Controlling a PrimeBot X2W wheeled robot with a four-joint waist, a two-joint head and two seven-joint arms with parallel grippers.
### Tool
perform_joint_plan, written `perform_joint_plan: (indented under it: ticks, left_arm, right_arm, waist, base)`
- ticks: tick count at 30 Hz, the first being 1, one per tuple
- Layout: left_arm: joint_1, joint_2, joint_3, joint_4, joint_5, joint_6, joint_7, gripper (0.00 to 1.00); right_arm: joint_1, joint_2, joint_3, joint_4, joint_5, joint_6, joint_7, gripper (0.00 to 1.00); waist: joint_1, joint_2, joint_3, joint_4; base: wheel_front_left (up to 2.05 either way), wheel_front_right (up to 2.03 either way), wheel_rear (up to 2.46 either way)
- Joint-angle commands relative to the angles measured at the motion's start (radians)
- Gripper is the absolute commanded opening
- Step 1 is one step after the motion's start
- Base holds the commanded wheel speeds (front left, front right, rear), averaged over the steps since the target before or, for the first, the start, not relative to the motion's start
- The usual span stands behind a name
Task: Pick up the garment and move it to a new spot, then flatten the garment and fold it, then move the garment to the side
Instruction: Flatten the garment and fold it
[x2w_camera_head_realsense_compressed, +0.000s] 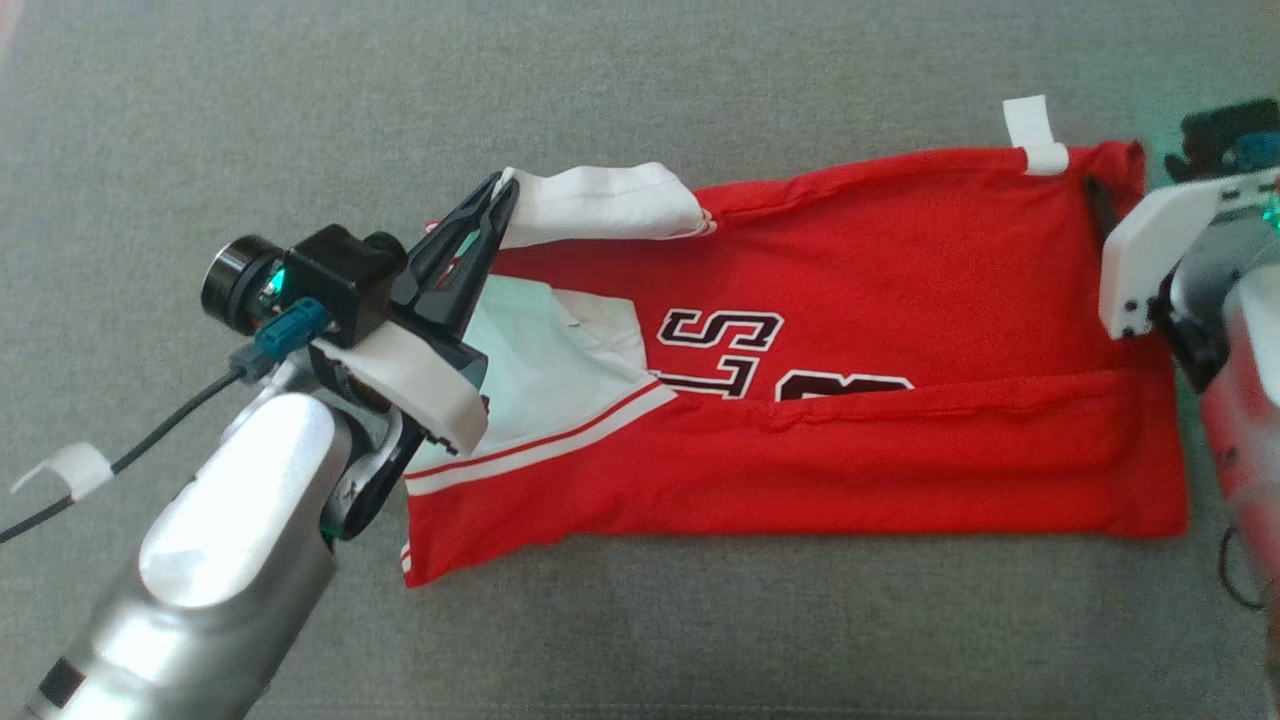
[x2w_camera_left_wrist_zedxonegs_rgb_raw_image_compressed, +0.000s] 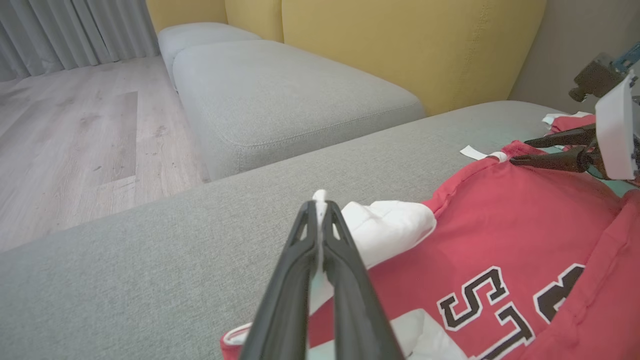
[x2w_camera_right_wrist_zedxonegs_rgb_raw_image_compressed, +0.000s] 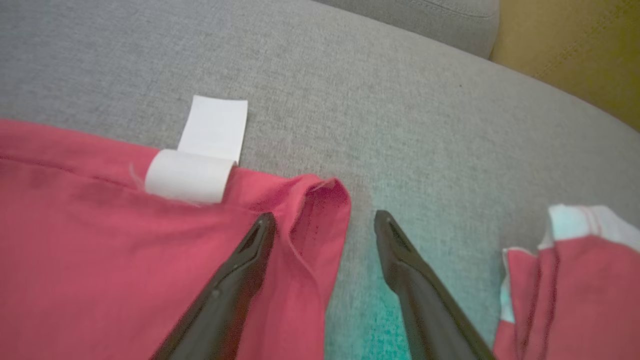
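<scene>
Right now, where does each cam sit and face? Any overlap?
Head view: on the head, looking down at the garment on the grey cushion; left gripper lower left, right gripper at right edge.
Left wrist view: on that wrist, looking across the cushion toward the yellow backrest; own fingers shut on the white sleeve.
Right wrist view: on that wrist, looking down at the garment's corner; own fingers open.
Shared: white tag in all three.

A grey fabric cushion (x2w_camera_head_realsense_compressed: 700, 100) carries the red garment (x2w_camera_head_realsense_compressed: 900, 470) with its white tag.
</scene>
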Motion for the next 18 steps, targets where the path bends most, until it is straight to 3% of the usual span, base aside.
perform_joint_plan:
  ticks: [1, 4, 5, 12, 18]
  left_arm:
    - [-0.042, 0.029, 0.032, -0.037, 0.004, 0.005, 0.003, 0.0]
    - [-0.052, 0.028, 0.031, -0.037, 0.003, 0.003, 0.005, 0.0]
    - [-0.055, 0.028, 0.03, -0.035, 0.003, 0.003, 0.006, 0.0]
    - [-0.072, 0.04, 0.044, -0.002, -0.005, 0.006, 0.003, 0.0]
    - [-0.103, 0.057, 0.089, 0.046, -0.027, 0.018, -0.016, 0.0]
  right_arm:
    - [-0.032, -0.016, 0.034, 0.003, -0.006, -0.001, -0.006, 1.0]
    - [-0.056, -0.019, 0.077, 0.055, 0.008, -0.001, -0.01, 1.0]
    - [-0.062, -0.022, 0.098, 0.071, 0.009, -0.001, -0.009, 0.0]
    - [-0.098, -0.021, 0.192, 0.134, 0.089, -0.001, -0.053, 0.0]
    - [-0.147, -0.017, 0.241, 0.111, 0.165, -0.001, -0.161, 0.0]
  waist:
    - [0.0, 0.0, 0.016, 0.007]
    - [0.0, 0.0, 0.027, 0.014]
    - [0.0, 0.0, 0.029, 0.015]
    - [0.0, 0.0, 0.012, -0.003]
    - [0.0, 0.0, -0.009, -0.045]
  base:
    - [0.0, 0.0, 0.0]
    - [0.0, 0.0, 0.0]
    - [0.0, 0.0, 0.0]
    - [0.0, 0.0, 0.0]
    - [0.0, 0.0, 0.0]
